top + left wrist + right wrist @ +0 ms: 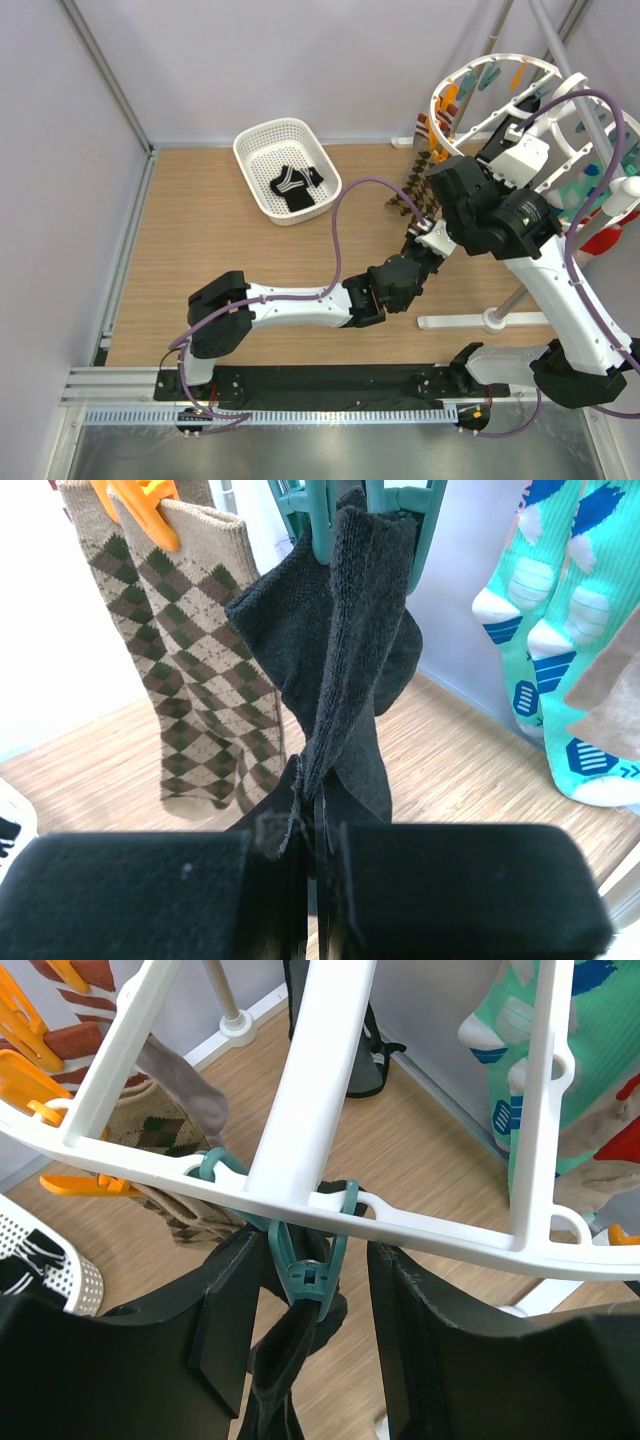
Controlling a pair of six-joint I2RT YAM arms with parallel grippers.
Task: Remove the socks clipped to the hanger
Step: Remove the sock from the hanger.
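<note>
Closest to the left wrist lens, we saw the left pincer (310, 880) pressed together on the lower part of a black sock (340, 650), its dark pads pinching the fabric between them. That sock hung from a teal peg (350, 510) on the hanger (310, 1060). Beside it we noted a diamond-checked sock (190, 680) under an orange peg (140, 505), and teal socks (560, 630) off to the other side. From the right wrist we found the right pincer (300, 1340) spread, one finger on each side of the teal peg just below the white frame. Farther off on the wooden surface (220, 260) stood a white basket (250, 150) with a dark striped sock (293, 185) lying in it.
</note>
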